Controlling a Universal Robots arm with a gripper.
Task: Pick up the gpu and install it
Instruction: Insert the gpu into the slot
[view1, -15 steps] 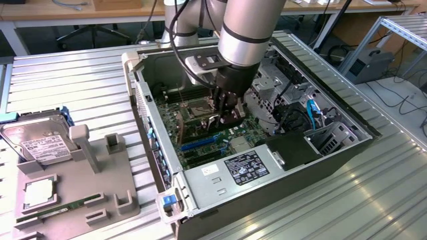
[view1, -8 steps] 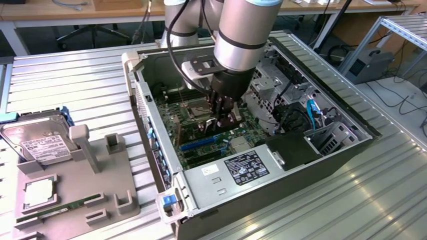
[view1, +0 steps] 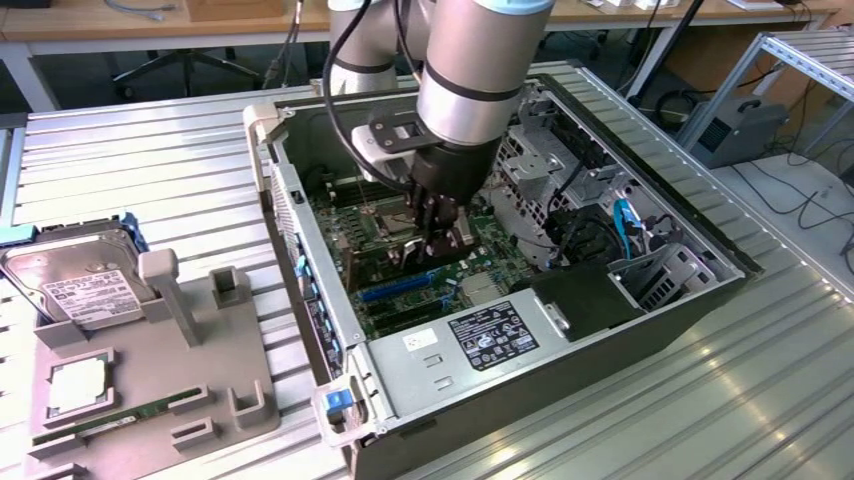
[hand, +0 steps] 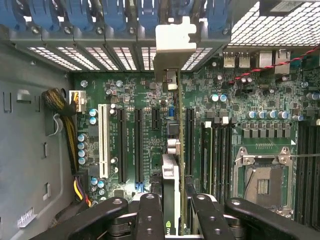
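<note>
The gpu (hand: 178, 150) stands on edge over the motherboard (hand: 250, 100), inside the open computer case (view1: 561, 345). Its pale metal bracket (hand: 172, 42) is up against the case's rear slot openings. The board's edge runs along a black expansion slot; I cannot tell whether it is seated. My gripper (hand: 175, 202) is shut on the gpu, with one black finger (hand: 150, 212) on each side of the card. In the exterior view the gripper (view1: 438, 238) reaches down into the case, and the dark card (view1: 394, 262) is below it.
Beside the card are black expansion slots (hand: 122, 145), a white slot (hand: 103, 140) and an empty CPU socket (hand: 262, 175). At the exterior view's left, a grey holder (view1: 187, 380) carries a hard drive (view1: 80, 285), a CPU (view1: 80, 385) and a RAM stick (view1: 120, 420).
</note>
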